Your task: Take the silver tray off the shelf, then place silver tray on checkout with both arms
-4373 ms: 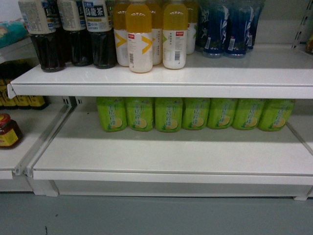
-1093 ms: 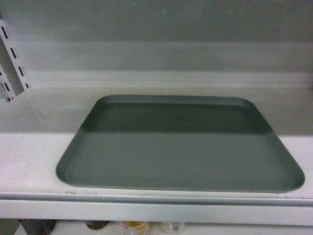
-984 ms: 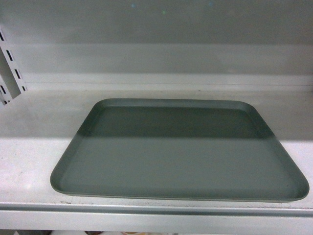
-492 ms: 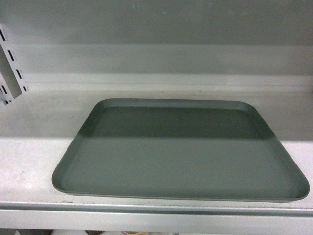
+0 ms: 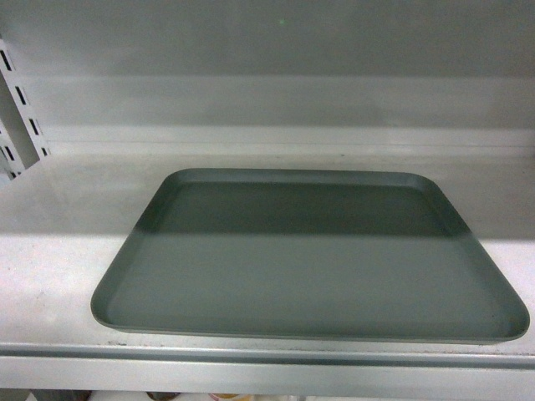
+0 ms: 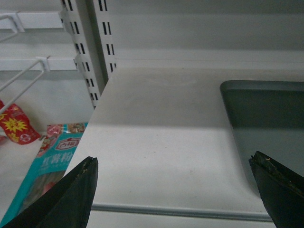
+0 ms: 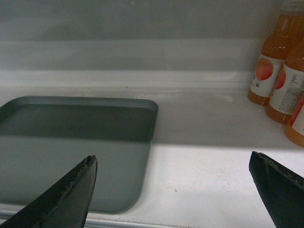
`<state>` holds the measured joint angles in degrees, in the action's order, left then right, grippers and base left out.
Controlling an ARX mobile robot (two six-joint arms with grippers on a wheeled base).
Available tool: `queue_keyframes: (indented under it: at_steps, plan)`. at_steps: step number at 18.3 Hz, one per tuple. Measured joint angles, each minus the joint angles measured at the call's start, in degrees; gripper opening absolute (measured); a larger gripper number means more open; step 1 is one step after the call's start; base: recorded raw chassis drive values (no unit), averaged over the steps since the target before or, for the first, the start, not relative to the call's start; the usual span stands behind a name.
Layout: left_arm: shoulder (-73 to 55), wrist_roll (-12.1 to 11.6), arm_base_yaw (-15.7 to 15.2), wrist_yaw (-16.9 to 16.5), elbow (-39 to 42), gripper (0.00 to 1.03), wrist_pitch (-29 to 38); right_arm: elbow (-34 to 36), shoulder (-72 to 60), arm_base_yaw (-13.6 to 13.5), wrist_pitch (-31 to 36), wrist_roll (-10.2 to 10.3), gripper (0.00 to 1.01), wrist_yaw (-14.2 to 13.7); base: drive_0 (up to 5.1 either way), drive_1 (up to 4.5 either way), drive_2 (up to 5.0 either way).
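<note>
The dark grey-green tray lies flat on the white shelf, its front rim close to the shelf's front edge. In the left wrist view the tray's left end shows at the right, and my left gripper is open in front of the bare shelf board, to the tray's left. In the right wrist view the tray's right end shows at the left, and my right gripper is open, straddling the tray's right front corner and bare shelf. Neither gripper touches the tray. The checkout is out of view.
Slotted shelf uprights stand left of the board, with wire hooks and snack packets beyond. Orange drink bottles stand on the shelf to the tray's right. The shelf's back panel rises behind the tray.
The head view rose from lower shelves of bottled drinks to this shelf with the tray. Over the last second the view has barely shifted and the tray has not moved.
</note>
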<state>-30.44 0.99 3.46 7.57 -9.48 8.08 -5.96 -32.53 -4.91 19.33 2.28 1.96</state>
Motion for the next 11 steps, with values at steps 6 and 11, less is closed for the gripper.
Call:
queue_keyframes:
  at_steps: [6,11]
  plan:
    - [-36.44,0.76,2.40,-5.70,-8.70,0.98,25.33,-10.86,-40.87,-1.27,24.68,-0.22,0.98,1.05,0.0,0.00,0.0]
    - [-56.26,2.51,4.26,-5.90,-15.43,0.98,29.62,-17.51,-57.61,-3.04,24.65,0.83,0.98,0.20,0.0,0.00,0.0]
